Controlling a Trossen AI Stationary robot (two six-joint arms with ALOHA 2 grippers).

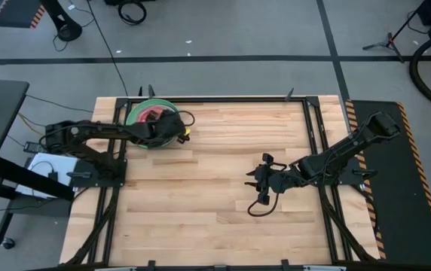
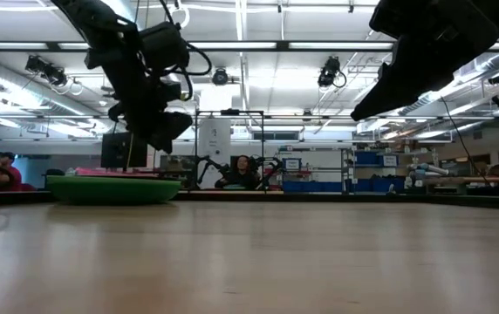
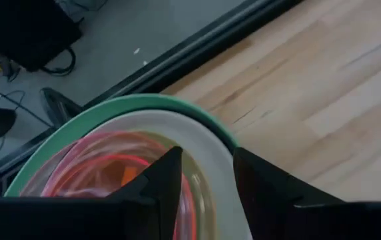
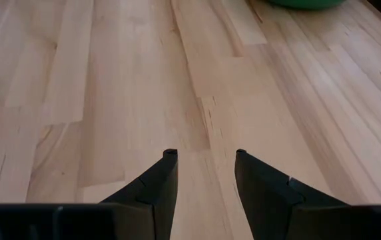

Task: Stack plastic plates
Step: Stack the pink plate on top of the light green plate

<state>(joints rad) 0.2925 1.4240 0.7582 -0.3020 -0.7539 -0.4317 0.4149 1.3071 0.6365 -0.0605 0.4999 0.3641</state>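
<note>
Left tool (image 3: 204, 180) over stacked plates (image 3: 120, 157), fingers apart

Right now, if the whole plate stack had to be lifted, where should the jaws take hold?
Probably the green bottom plate's outer rim, coming in from the open table side. It overhangs the white plate stacked in it, and the table's frame rail crowds its far side.

Surface (image 1: 215, 188): light wood planks, bordered by a black metal frame (image 1: 223, 98).
Floor beyond the far edge: grey, with dark lines; black cables (image 1: 131, 10) lying coiled at far left.
Panel (image 1: 404, 188) at right: black, orange-striped edges.
Room behind, low view: ceiling strip lights (image 2: 241, 44), blue bins (image 2: 311, 185) on shelving, a seated person (image 2: 244, 171) well beyond the surface.
</note>
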